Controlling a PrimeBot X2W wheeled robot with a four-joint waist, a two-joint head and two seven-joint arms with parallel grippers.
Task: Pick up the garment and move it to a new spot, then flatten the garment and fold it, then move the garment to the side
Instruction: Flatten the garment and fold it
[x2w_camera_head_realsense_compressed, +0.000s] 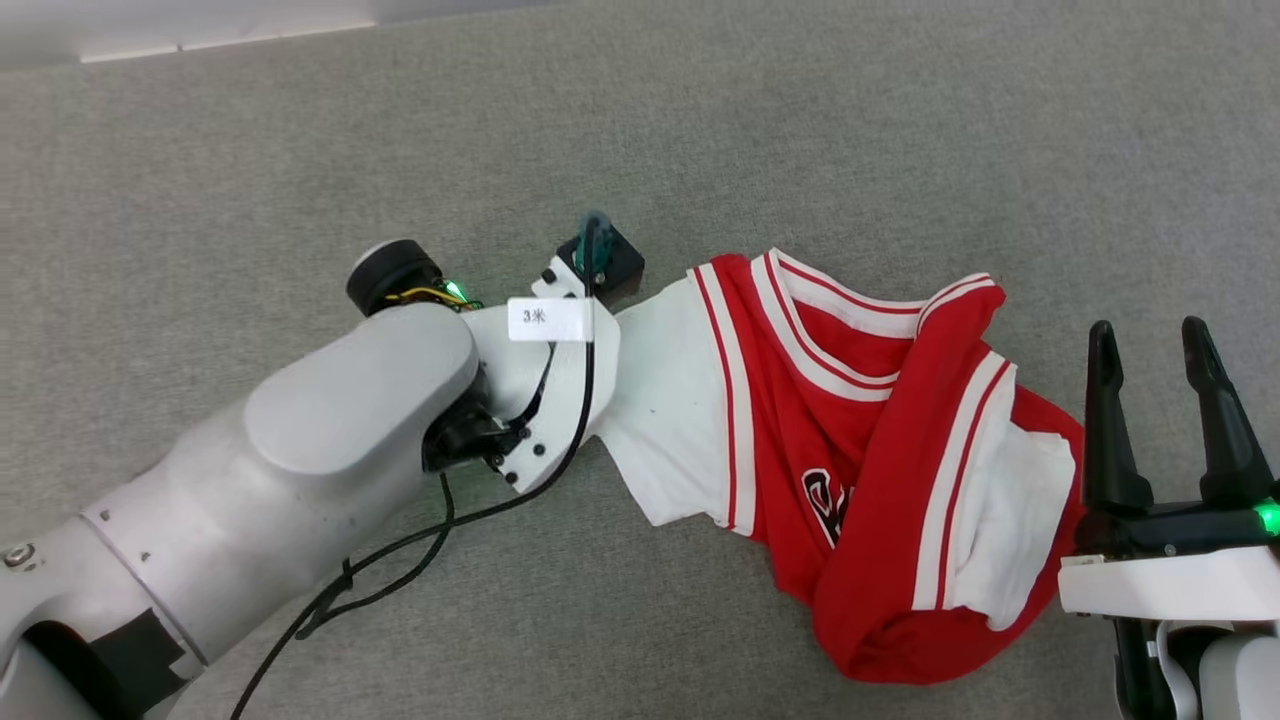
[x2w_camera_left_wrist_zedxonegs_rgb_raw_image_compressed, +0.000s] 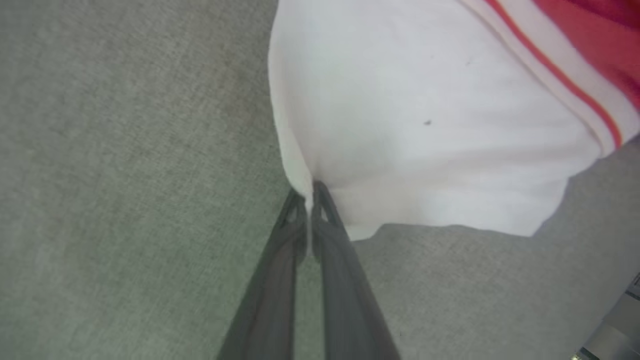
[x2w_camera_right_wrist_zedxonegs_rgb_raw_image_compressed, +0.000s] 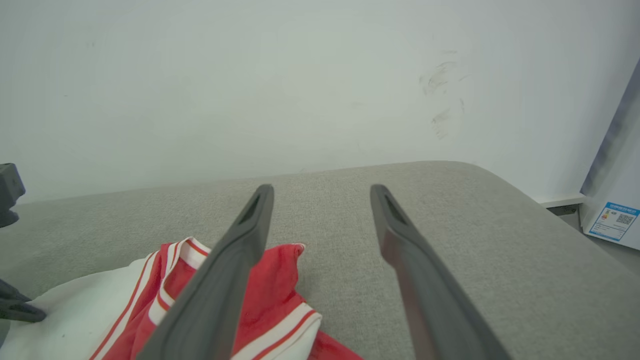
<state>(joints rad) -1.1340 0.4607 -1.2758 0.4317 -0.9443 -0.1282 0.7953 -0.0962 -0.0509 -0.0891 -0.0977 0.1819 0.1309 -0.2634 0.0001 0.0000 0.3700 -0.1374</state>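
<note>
Head view, surface: plain grey cloth surface (x2w_camera_head_realsense_compressed: 700, 120) all around the garment (x2w_camera_head_realsense_compressed: 860, 480), with a pale band along the far edge beyond it.
Head view, garment: red jersey, bunched up and twisted. One white sleeve is pulled out on its left side, and part of the black lettering shows near the middle.
Head view, in the way: the big pale left arm (x2w_camera_head_realsense_compressed: 330, 440) reaches in from the garment's left and covers the sleeve edge. It has a white tag (x2w_camera_head_realsense_compressed: 548, 318), and a black cable (x2w_camera_head_realsense_compressed: 400, 545) trails off it.
Head view, right gripper (x2w_camera_head_realsense_compressed: 1150, 335): just beside the garment's right end, fingers well apart, holding nothing.
Left wrist view, left gripper (x2w_camera_left_wrist_zedxonegs_rgb_raw_image_compressed: 311, 192): fingers pressed together, pinching the edge of the garment's white sleeve. There's grey cloth on both sides of the sleeve, and the red-striped trim runs along its far side.
Right wrist view, room: white wall (x2w_camera_right_wrist_zedxonegs_rgb_raw_image_compressed: 250, 75) behind the garment with some dark scuff marks (x2w_camera_right_wrist_zedxonegs_rgb_raw_image_compressed: 442, 95). A box with a blue label (x2w_camera_right_wrist_zedxonegs_rgb_raw_image_compressed: 612, 220) stands off past the surface's rounded corner, well apart from the garment.
Right wrist view, gripper: spread fingers above the surface. One crosses in front of the garment's red collar part, and the other is over bare grey cloth.
</note>
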